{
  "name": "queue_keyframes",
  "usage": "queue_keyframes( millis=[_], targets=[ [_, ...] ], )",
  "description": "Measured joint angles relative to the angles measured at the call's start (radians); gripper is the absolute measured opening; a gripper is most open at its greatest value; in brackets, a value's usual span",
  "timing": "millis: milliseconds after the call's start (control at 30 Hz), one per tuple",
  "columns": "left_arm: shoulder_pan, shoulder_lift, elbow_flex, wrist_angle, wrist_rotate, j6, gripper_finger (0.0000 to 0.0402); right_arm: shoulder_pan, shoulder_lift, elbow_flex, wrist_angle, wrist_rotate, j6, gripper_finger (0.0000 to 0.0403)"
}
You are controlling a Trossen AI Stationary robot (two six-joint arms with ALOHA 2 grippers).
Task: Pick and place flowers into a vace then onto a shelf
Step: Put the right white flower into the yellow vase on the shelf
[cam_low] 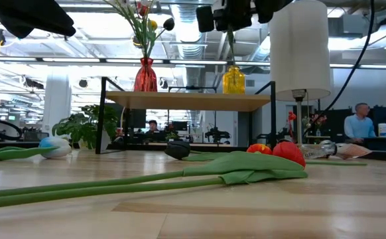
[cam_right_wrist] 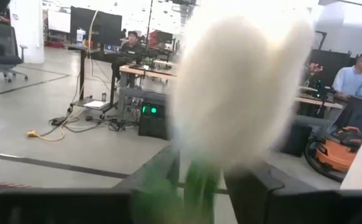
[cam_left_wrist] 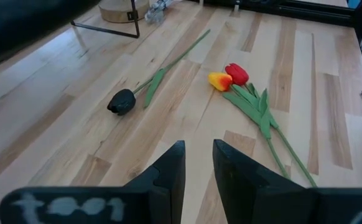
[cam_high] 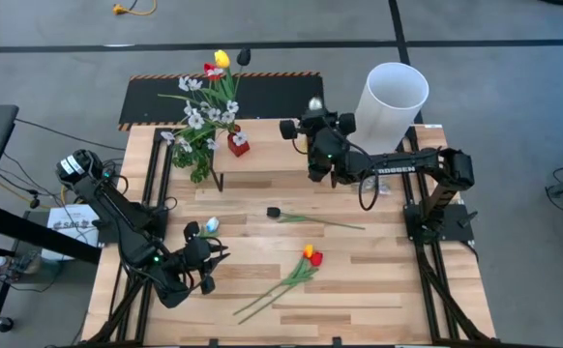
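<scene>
Two matte black jointed arms. Right arm: white lettering on forearm link, black cable looped beneath. Left arm: small green indicator light, black cabling at base.

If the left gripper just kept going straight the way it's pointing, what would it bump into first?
Probably the bare wooden tabletop first, since the left gripper tilts down toward it. Farther along that line lie the red and orange tulips, slightly to one side; depth is hard to judge.
</scene>
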Motion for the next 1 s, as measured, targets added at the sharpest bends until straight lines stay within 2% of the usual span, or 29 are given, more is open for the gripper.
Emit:
queue_keyframes(
  millis=[100, 300, 467, 1000],
  targets=[
    [0.0, 0.0, 0.0, 0.0, 0.001, -0.001, 0.0071, 0.012, 0.0, 0.0, -0.008, 0.011, 0.01, 0.014],
    [0.0, 0.0, 0.0, 0.0, 0.005, -0.002, 0.0071, 0.066, 0.0, 0.0, -0.008, 0.107, 0.01, 0.0184],
    [0.0, 0.0, 0.0, 0.0, 0.004, 0.01, 0.0071, 0.123, 0.0, 0.0, -0.008, 0.161, 0.034, 0.0207],
    [0.0, 0.0, 0.0, 0.0, 0.005, 0.013, 0.0071, 0.324, 0.0, 0.0, -0.005, 0.178, 0.044, 0.0208]
  ],
)
